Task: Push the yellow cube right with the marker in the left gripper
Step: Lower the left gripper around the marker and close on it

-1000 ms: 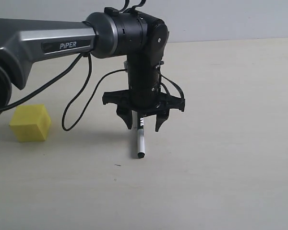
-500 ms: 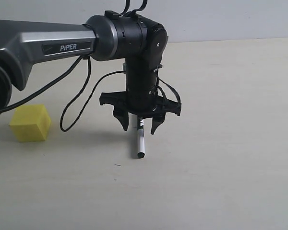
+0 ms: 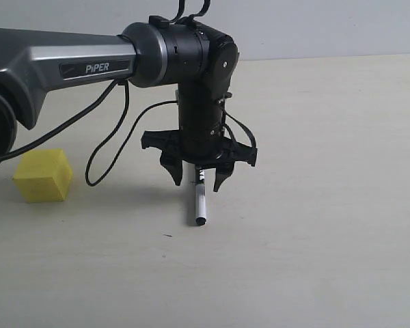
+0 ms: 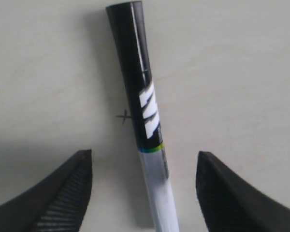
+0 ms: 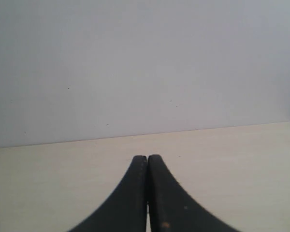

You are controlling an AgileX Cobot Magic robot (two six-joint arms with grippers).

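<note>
Black left gripper (image 3: 198, 185), wide open and seemingly empty, has sunk lower astride the unmoved marker (image 3: 199, 202).

The left hand (image 3: 197, 184) hides the upper end of the marker (image 3: 200, 205).

Cream table (image 3: 328, 239) stretching flat across the scene, pale grey wall (image 3: 314, 27) rising behind its far edge, small dark speck (image 3: 167, 236) sitting on the tabletop.
</note>
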